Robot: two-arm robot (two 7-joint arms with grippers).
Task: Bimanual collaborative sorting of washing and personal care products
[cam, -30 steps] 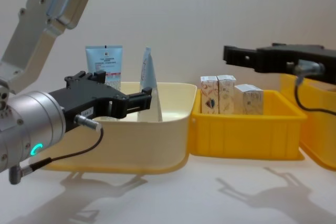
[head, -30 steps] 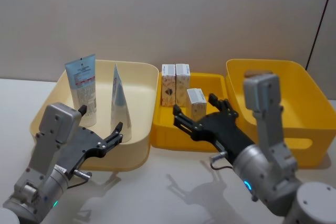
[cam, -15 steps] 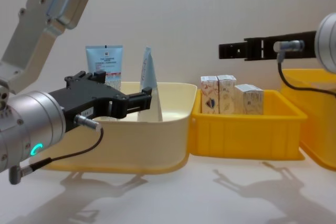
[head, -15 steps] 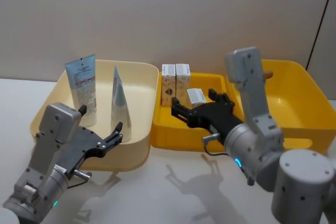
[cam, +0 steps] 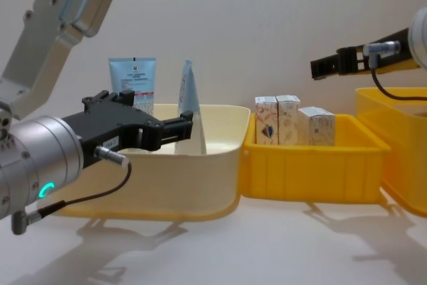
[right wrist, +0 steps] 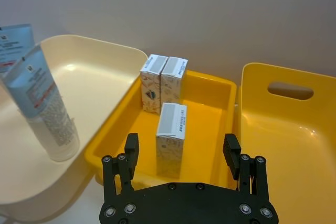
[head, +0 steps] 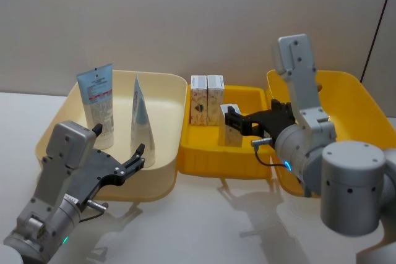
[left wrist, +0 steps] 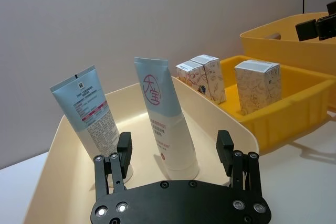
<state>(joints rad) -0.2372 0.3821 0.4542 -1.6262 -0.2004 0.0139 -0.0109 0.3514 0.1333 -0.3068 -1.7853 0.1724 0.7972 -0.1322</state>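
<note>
Plain wall (head: 185,17), white table (head: 204,227); right gripper (right wrist: 181,145) hangs spread, aimed at the lone carton (right wrist: 171,129); it should descend centred, straddling it; left gripper (left wrist: 174,142), also spread, hovers before the tubes (left wrist: 163,114).

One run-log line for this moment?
left gripper: open, before two light-blue squeeze tubes in cream bin | right gripper: open, above lone white printed carton in yellow tray | nothing held

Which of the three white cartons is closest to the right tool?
The lone carton just ahead of the right tool; the other two stand side by side farther back.
</note>
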